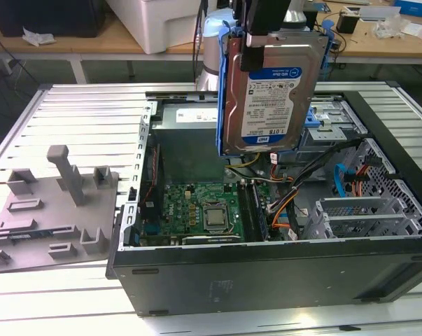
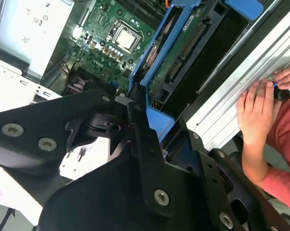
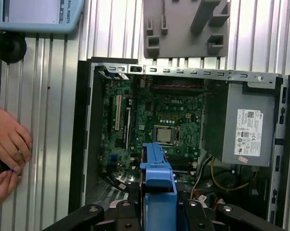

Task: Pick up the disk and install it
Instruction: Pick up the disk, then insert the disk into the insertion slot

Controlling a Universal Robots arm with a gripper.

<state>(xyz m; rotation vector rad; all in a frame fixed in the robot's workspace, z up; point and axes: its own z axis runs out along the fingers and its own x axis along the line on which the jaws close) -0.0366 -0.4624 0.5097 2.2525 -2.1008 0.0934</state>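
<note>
The disk (image 1: 270,91) hangs upright above the open computer case (image 1: 266,280), its white-and-blue label facing the exterior view and blue rails along its edges. My gripper (image 1: 266,31) is shut on its upper end. In the second wrist view the disk (image 2: 183,53) shows its green circuit-board side between blue rails, with my gripper (image 2: 144,113) clamped on the near end. The first wrist view sees the disk (image 3: 157,175) edge-on as a blue rail over the motherboard (image 3: 159,120).
Inside the case lie the motherboard (image 1: 197,210), a grey power-supply box (image 3: 243,127) and a drive cage with a blue bracket (image 1: 326,119). A grey fixture plate (image 1: 50,210) sits at the exterior view's left. A person's hands (image 2: 260,103) rest on the ribbed table (image 1: 92,112).
</note>
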